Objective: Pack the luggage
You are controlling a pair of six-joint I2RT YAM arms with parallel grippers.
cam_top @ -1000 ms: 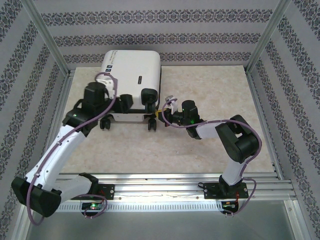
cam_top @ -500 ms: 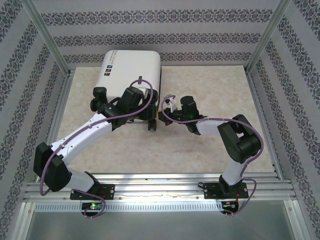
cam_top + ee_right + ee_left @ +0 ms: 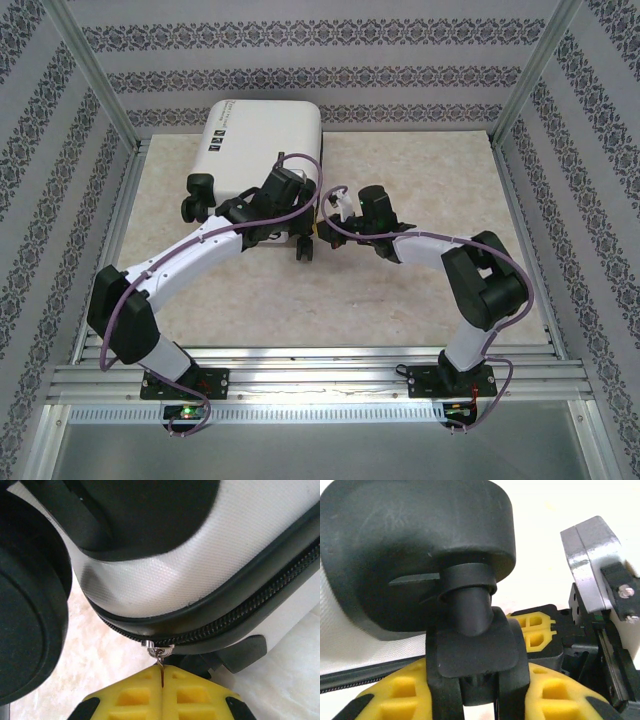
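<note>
The luggage (image 3: 265, 140), a white hard-shell suitcase, lies closed at the back left of the table. My left gripper (image 3: 298, 222) is at its near right corner. In the left wrist view the yellow fingers (image 3: 395, 695) press both sides of a black caster wheel's fork (image 3: 472, 650), so my left gripper (image 3: 480, 685) is shut on it. My right gripper (image 3: 328, 222) is just right of that corner. Close up, my right gripper (image 3: 162, 675) is shut on the metal zipper pull (image 3: 159, 655), which hangs from the black zipper (image 3: 240, 612) under the white shell (image 3: 165, 575).
Another caster (image 3: 195, 195) sticks out at the suitcase's near left corner. A large black wheel (image 3: 25, 620) stands close to the left of my right gripper. Aluminium posts (image 3: 95, 75) and patterned walls ring the beige table (image 3: 420, 180); a metal rail (image 3: 320, 365) runs along the near edge.
My left arm swung from the suitcase's near left side across to its near right corner, and its jaws closed around the caster there. My right gripper stayed on the zipper pull, barely shifting.
</note>
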